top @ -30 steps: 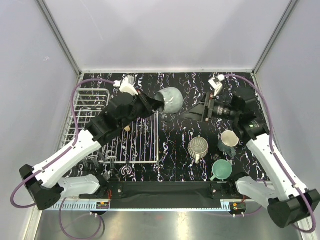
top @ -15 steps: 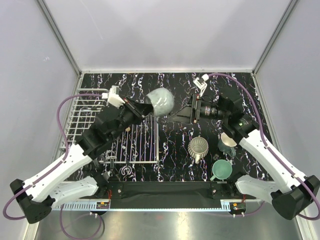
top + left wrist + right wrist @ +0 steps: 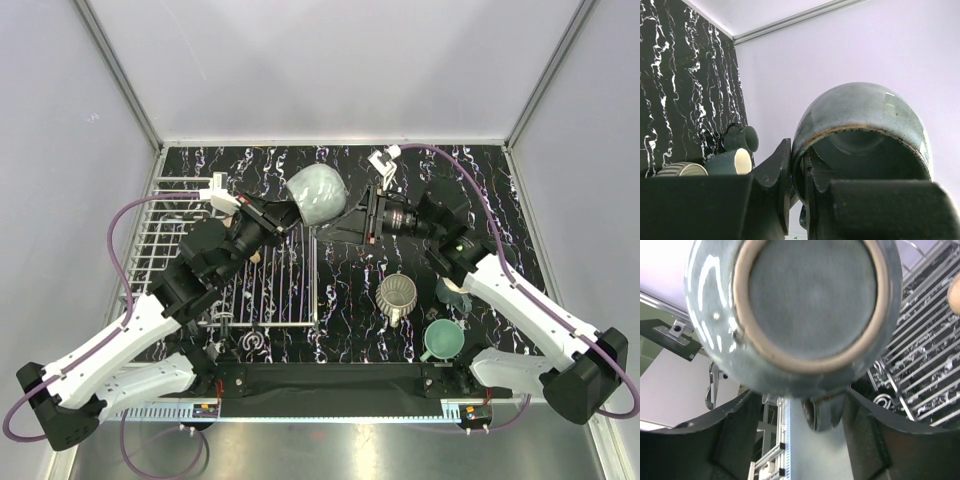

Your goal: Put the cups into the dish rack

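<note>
My left gripper [image 3: 291,213] is shut on the rim of a grey-teal cup [image 3: 317,195] and holds it in the air past the far right corner of the white wire dish rack [image 3: 170,215]. In the left wrist view one finger [image 3: 774,172] is outside the cup [image 3: 860,120] and the other is inside. My right gripper [image 3: 342,228] is open just right of the cup. In the right wrist view the cup's base [image 3: 812,295] fills the top, and its handle [image 3: 822,412] hangs between my spread fingers [image 3: 732,440].
A ribbed grey-beige cup [image 3: 398,295], a mint green cup [image 3: 443,340] and a grey-teal cup with a pale inside [image 3: 456,290] stand at the right front. A peach-tan bit [image 3: 254,257] shows on the rack's flat grid [image 3: 280,290], under my left arm.
My left arm has carried the cup left and a little farther back. My right arm has followed it leftward, still open close by the cup.
</note>
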### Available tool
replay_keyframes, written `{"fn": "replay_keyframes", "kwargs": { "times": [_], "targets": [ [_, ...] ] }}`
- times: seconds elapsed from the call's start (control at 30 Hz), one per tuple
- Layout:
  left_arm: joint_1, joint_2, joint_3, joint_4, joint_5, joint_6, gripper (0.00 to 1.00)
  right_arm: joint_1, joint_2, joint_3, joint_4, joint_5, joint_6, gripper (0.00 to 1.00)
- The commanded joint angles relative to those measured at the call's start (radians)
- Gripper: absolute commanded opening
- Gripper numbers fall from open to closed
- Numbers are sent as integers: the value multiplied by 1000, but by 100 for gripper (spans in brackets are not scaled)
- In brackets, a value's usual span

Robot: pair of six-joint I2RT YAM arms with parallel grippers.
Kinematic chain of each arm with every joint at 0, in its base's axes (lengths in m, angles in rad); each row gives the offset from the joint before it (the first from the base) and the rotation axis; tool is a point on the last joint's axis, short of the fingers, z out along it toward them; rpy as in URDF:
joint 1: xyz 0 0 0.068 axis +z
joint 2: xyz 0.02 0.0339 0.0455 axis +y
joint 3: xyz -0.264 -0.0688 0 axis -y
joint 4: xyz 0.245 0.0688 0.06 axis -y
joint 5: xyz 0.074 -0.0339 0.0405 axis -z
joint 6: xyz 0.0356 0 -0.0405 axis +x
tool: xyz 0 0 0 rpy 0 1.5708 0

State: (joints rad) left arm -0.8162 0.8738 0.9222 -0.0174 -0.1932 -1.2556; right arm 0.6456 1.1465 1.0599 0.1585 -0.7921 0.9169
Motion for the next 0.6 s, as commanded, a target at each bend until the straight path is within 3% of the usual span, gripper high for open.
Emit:
{"fn": "replay_keyframes", "kwargs": {
  "times": [0.0, 0.17, 0.3, 0.4, 0.43, 0.5, 0.53, 0.57],
  "targets": [
    [-8, -19, 7, 215, -15, -48, 0, 23, 25, -5, 179, 53, 65, 67],
    [-14, -36, -31, 241, 0, -76, 0, 38, 41, 0, 181, 122, 56, 51],
    [-15, -58, -46, 214, 11, -90, 0, 40, 56, 6, 159, 165, 42, 0],
    [-15, -81, 1, 67, 5, -36, 1, 42, 70, 14, 100, 182, 4, 0],
    [-17, -91, 24, -40, -11, -12, 19, 43, 73, 18, 83, 188, -13, 0],
    [-15, -104, 72, -165, -40, 41, 46, 42, 68, 22, 18, 232, -65, 0],
    [-15, -128, 73, -264, -70, 47, 67, 43, 65, 26, -5, 247, -85, 0],
    [-15, -145, 63, -304, -86, 56, 74, 42, 70, 41, -32, 263, -107, 0]
  ]
}}
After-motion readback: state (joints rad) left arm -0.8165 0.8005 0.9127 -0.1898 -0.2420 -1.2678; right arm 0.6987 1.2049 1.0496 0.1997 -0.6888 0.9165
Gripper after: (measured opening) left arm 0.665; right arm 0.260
